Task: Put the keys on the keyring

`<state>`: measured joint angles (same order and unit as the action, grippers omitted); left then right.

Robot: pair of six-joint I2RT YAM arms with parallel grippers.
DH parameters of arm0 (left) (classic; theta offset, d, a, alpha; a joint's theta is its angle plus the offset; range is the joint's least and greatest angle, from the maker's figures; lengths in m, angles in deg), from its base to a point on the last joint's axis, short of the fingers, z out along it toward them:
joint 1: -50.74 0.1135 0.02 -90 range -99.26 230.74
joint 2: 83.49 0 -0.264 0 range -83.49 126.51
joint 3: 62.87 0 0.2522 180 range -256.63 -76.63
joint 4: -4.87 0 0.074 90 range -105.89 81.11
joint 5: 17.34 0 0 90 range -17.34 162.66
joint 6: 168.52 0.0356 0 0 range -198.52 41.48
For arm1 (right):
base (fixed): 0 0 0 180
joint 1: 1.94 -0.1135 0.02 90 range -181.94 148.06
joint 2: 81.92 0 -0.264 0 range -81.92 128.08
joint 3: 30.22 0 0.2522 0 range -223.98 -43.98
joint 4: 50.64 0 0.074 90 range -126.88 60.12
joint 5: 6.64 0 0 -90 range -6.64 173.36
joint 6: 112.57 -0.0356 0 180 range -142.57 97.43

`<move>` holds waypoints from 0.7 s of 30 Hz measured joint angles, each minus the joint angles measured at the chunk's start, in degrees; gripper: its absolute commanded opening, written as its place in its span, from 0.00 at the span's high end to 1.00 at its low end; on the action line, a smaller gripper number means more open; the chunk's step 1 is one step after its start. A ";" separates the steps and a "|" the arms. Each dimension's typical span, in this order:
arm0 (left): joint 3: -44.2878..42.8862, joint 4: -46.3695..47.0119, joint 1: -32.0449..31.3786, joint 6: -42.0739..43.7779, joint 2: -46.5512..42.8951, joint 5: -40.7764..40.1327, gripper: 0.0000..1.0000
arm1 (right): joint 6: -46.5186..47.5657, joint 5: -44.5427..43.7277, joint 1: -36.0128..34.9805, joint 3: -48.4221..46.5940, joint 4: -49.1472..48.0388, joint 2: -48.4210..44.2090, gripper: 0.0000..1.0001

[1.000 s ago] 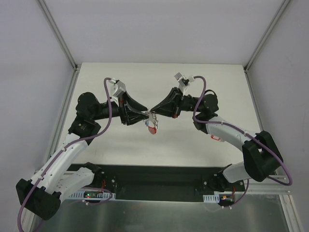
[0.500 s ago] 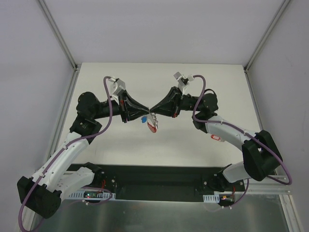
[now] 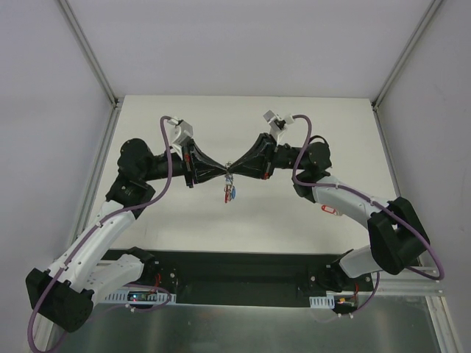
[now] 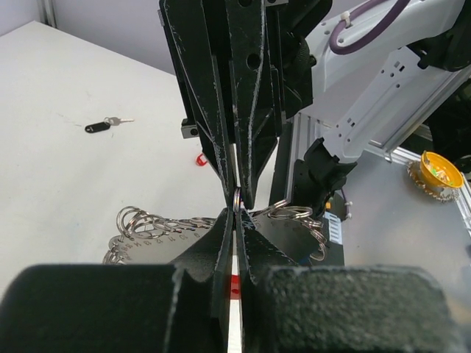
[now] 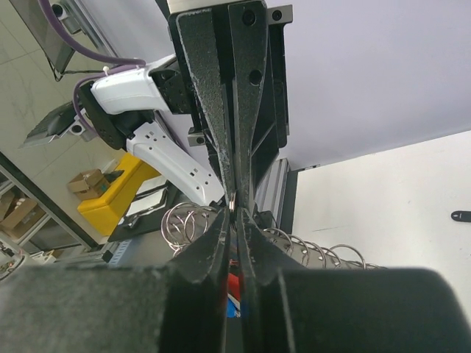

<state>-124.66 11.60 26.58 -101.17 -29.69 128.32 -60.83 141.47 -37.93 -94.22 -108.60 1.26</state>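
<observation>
My left gripper (image 3: 225, 173) and right gripper (image 3: 232, 171) meet tip to tip above the middle of the table. The right is just opening, and the left is shut on a small silver ring (image 4: 237, 198) at the top of the keyring (image 3: 229, 193), which hangs below the tips with its red band and blue tags showing. The ring also shows in the right wrist view (image 5: 232, 203), with red and blue (image 5: 235, 285) between my fingers. Several split rings (image 4: 140, 220) fan out beside the tips. One key (image 4: 103, 126), black-headed, lies on the table; it also shows in the right wrist view (image 5: 460, 215).
The red-tagged key (image 3: 329, 210) lies on the table beside the right forearm. Grey walls and aluminium posts (image 3: 96, 66) bound the white table (image 3: 243, 118) on three sides. A black rail (image 3: 235, 268) with both arm bases runs along the near edge.
The two fingertips have closed up tip to tip. The keyring has swung from tilted toward the lower right to hanging straight down and edge-on.
</observation>
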 measured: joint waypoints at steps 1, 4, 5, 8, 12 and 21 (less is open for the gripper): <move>-0.85 -2.51 0.00 1.46 -0.13 -0.09 1.00 | 0.11 0.09 0.02 0.07 0.04 -0.02 0.75; -2.75 -8.92 0.00 5.40 -0.39 -0.20 1.00 | 0.17 0.31 0.28 0.22 -0.31 -0.11 0.59; -3.93 -12.79 0.00 7.82 -0.42 -0.35 1.00 | 0.42 0.48 0.61 0.37 -0.52 -0.28 0.57; -7.04 -21.42 0.00 13.22 -0.39 -0.63 1.00 | 2.05 1.20 1.36 0.46 0.70 -1.11 0.53; -11.28 -29.99 0.00 18.45 0.68 -0.33 1.00 | 9.62 1.33 1.62 0.44 10.23 -4.61 0.53; -19.63 -48.50 -0.31 29.33 7.32 -0.70 1.00 | 40.19 -1.22 -0.39 -7.98 51.25 -11.39 0.65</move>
<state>-144.29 -36.90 26.27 -71.84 -22.37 127.62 -20.63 140.24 -38.32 -102.20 -57.35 -10.13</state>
